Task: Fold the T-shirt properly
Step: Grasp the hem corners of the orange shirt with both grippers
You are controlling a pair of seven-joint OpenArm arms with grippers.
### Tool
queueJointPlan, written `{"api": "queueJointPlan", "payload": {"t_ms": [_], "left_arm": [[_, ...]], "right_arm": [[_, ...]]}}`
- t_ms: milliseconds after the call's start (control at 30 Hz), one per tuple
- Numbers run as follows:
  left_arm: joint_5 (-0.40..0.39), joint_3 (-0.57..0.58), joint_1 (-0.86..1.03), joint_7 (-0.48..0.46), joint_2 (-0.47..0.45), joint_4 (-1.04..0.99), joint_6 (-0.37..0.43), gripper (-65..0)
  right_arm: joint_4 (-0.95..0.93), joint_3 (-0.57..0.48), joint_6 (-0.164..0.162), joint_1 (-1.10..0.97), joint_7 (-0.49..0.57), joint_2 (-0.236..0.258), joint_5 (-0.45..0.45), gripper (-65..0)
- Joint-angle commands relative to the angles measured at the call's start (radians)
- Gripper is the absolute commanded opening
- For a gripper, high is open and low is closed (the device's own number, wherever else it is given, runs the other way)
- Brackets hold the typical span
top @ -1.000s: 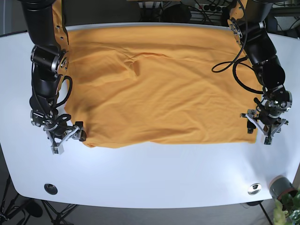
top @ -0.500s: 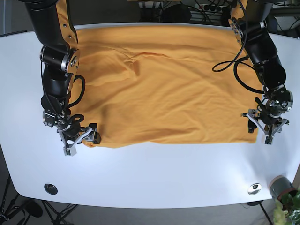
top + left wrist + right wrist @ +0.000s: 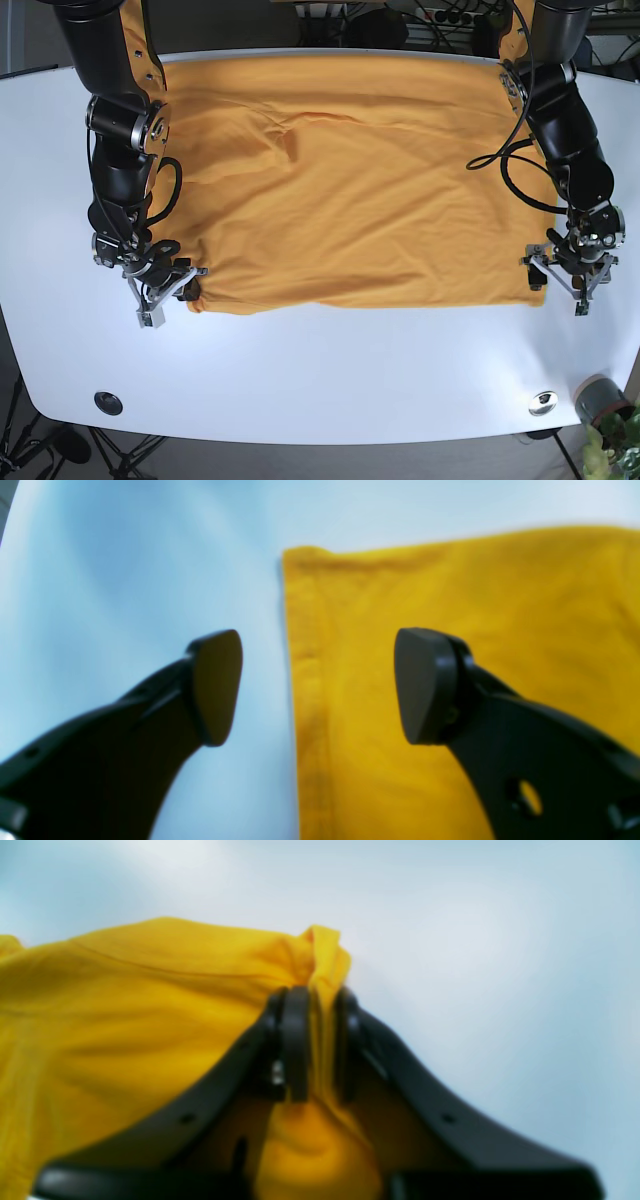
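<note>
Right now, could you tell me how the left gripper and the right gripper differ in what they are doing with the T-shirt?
The right gripper is shut on a bunched corner of the T-shirt; the left gripper is open, holding nothing.

The right gripper's fabric is lifted and puckered between its fingers; under the left gripper the hem lies flat on the table, one finger over cloth, the other over bare table.

Both sit at the shirt's near corners.

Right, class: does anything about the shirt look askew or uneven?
Yes. The orange T-shirt has its hem corner bunched in the shut right gripper, while the open left gripper only straddles the flat opposite corner.
</note>
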Motion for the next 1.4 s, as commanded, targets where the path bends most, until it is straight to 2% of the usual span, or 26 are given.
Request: {"api": "queueJointPlan", "payload": {"t_ms": [0, 100, 267, 533, 1267, 1367], "left_arm": [[-0.006, -0.002, -0.058, -0.028, -0.028, -0.054, 0.052, -15.4], [-0.009, -0.002, -0.107, -0.042, -0.046, -0.137, 0.074, -15.4], [-0.009, -0.002, -0.194, -0.137, -0.066, -0.314, 0.123, -15.4], [-0.009, 0.000, -0.294, -0.254, -0.089, -0.581, 0.125, -15.4], [-0.009, 0.000, -0.306, -0.259, -0.060, -0.722, 0.123, -15.8], [-0.009, 0.000, -0.305, -0.259, -0.060, -0.722, 0.123, -21.2]], "right_arm": [[0.012, 0.000, 0.003, 0.032, 0.018, 0.008, 0.009, -61.7], [0.012, 0.000, 0.003, 0.032, 0.018, 0.009, 0.009, -61.8], [0.012, 0.000, 0.003, 0.032, 0.018, 0.009, 0.009, -62.0], [0.012, 0.002, 0.008, 0.032, 0.018, 0.008, 0.009, -62.0], [0.016, 0.002, 0.011, 0.031, 0.018, 0.008, 0.009, -62.0], [0.036, 0.002, 0.011, 0.028, 0.018, 0.006, 0.010, -62.0]]}}
